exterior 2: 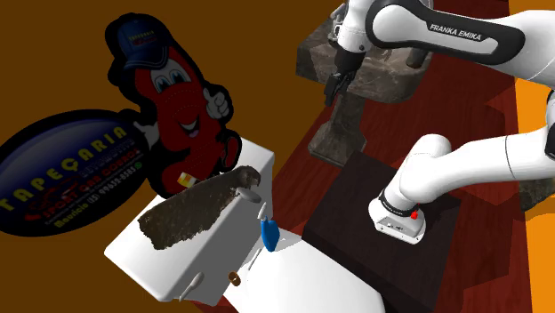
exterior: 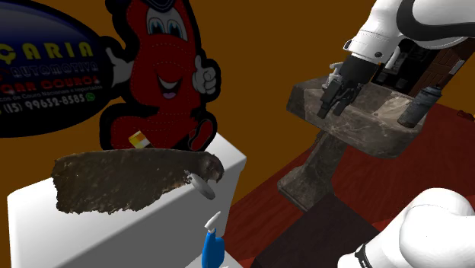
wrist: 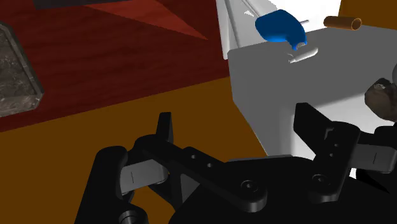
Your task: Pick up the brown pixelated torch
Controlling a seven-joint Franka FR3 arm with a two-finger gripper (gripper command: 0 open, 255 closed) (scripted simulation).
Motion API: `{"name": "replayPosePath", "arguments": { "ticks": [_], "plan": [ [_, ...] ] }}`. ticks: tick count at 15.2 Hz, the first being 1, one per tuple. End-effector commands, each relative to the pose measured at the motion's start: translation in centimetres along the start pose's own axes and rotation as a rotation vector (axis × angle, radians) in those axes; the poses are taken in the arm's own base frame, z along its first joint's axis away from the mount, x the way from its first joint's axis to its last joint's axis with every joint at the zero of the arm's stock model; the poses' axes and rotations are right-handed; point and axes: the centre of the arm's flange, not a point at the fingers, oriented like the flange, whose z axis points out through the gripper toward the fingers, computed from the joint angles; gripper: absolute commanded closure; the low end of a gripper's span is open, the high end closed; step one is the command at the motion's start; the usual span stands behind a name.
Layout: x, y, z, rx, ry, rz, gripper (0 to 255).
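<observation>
Pincer (wrist: 238,127) spread apart near stone basin (exterior: 365,126); blue tool (wrist: 280,27) on white box (wrist: 286,89).

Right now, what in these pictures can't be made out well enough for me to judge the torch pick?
Torch, shoulder view: a tiny orange-and-white bit above the rough brown slab; the slab may hide the rest.
Blue item, shoulder view: cut off by the bottom edge.
Brown cylinder, wrist view: too small to identify.
Sign, shoulder view: lettering cut by the left edge.
</observation>
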Motion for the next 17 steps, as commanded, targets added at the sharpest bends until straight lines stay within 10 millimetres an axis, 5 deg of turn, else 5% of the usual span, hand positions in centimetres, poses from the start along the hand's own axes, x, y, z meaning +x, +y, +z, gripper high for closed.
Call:
{"name": "replayPosePath", "arguments": {
  "ticks": [1, 17],
  "plan": [
    [0.0, 0.0, 0.0, 0.000, 0.000, 0.000, 0],
    [-0.4, -21.0, 5.6, -0.101, 0.451, -0.067, 0]
  ]
}}
